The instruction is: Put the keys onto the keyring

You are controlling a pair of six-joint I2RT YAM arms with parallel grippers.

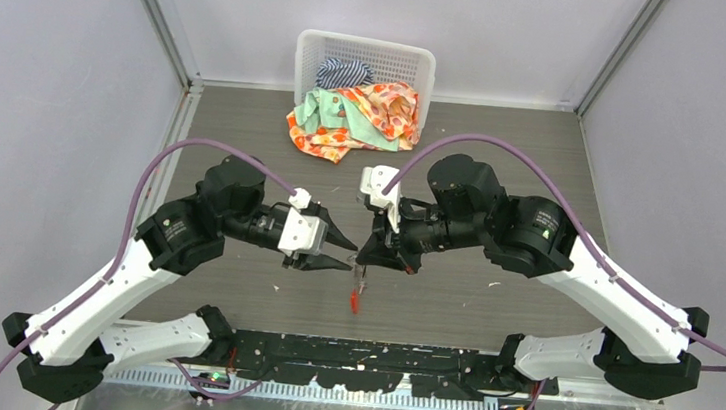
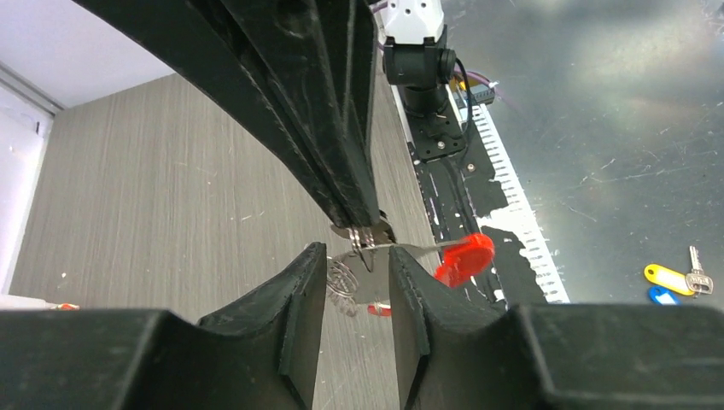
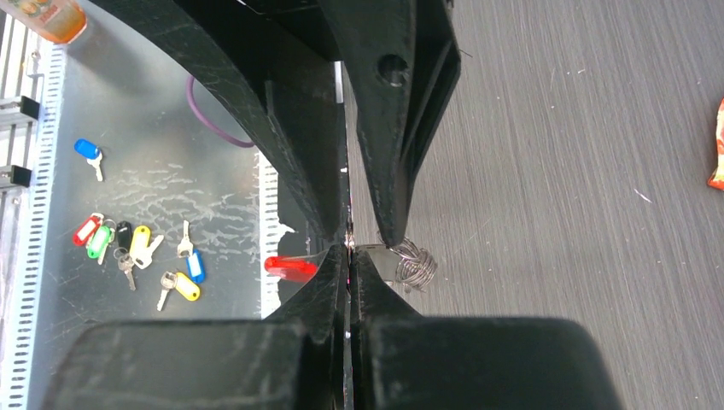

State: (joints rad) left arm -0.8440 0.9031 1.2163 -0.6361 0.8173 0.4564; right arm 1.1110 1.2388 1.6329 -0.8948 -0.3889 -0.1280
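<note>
Now my right end effector (image 3: pixel 350 254) clenches the keyring (image 3: pixel 414 266); my left end effector (image 2: pixel 357 260), released, straddles it, and should pinch next.

White plastic basket (image 1: pixel 365 40) at twelve o'clock on grey table (image 1: pixel 545 152), striped cloth (image 1: pixel 344 71), green cloth (image 1: pixel 333 114) and orange floral cloth (image 1: pixel 393 108) spilling out.
</note>
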